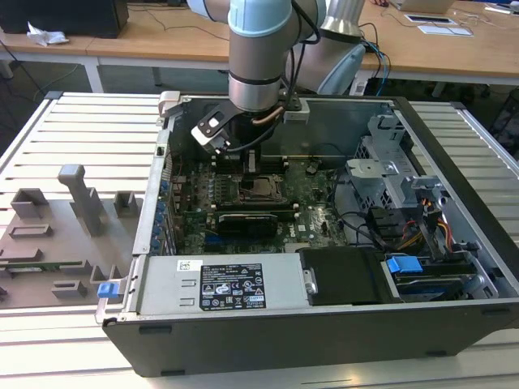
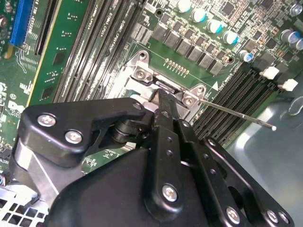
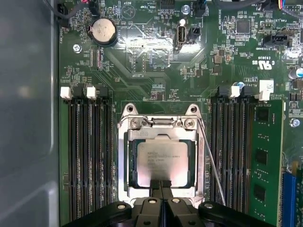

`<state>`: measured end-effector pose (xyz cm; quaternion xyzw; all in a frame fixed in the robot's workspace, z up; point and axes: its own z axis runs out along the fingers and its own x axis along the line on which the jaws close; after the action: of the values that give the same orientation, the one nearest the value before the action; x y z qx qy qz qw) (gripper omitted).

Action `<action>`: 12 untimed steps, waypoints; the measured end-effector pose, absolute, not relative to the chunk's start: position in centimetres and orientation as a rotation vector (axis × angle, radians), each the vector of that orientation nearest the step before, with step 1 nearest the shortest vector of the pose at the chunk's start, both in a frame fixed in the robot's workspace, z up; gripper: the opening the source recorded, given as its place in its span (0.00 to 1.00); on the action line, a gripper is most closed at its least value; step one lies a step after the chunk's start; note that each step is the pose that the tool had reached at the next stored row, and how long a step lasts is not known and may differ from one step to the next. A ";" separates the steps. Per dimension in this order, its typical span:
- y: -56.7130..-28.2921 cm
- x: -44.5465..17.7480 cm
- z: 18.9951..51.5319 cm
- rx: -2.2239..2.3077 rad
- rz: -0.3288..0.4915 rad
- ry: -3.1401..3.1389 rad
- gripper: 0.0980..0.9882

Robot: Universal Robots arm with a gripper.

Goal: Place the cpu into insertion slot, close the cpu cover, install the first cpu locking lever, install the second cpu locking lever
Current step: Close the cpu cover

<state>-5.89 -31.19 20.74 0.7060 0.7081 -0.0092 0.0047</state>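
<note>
The cpu (image 3: 161, 161), silvery-grey on top, lies flat in the insertion slot (image 3: 158, 122) on the green board. The cpu cover (image 3: 129, 163) is down around it, and the chip shows through its square window. My gripper (image 3: 161, 185) is shut, fingertips together at the chip's edge on the cover's rim. In the second wrist view the gripper (image 2: 161, 97) touches the cover's end by two screws. One thin locking lever (image 3: 214, 165) stands angled out beside the socket, and its rod (image 2: 236, 113) ends in a small ball tip. In the exterior view the gripper (image 1: 250, 162) hangs over the socket (image 1: 259, 190).
Black memory slots (image 3: 90, 156) flank the socket, with a green memory stick (image 3: 267, 161) beyond. A coin battery (image 3: 103, 30) sits on the board. The case holds a power supply (image 1: 235, 284) and a drive cage (image 1: 389, 170). A grey fixture tray (image 1: 57, 235) lies outside.
</note>
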 end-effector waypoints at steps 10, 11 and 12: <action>-31.3 -4.9 21.5 2.212 -0.033 2.220 0.01; -31.3 -4.6 21.5 2.212 -0.033 2.221 0.01; -31.3 -4.0 21.5 2.213 -0.034 2.221 0.01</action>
<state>-4.05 -31.29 21.47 0.7057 0.7084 -0.0109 0.0029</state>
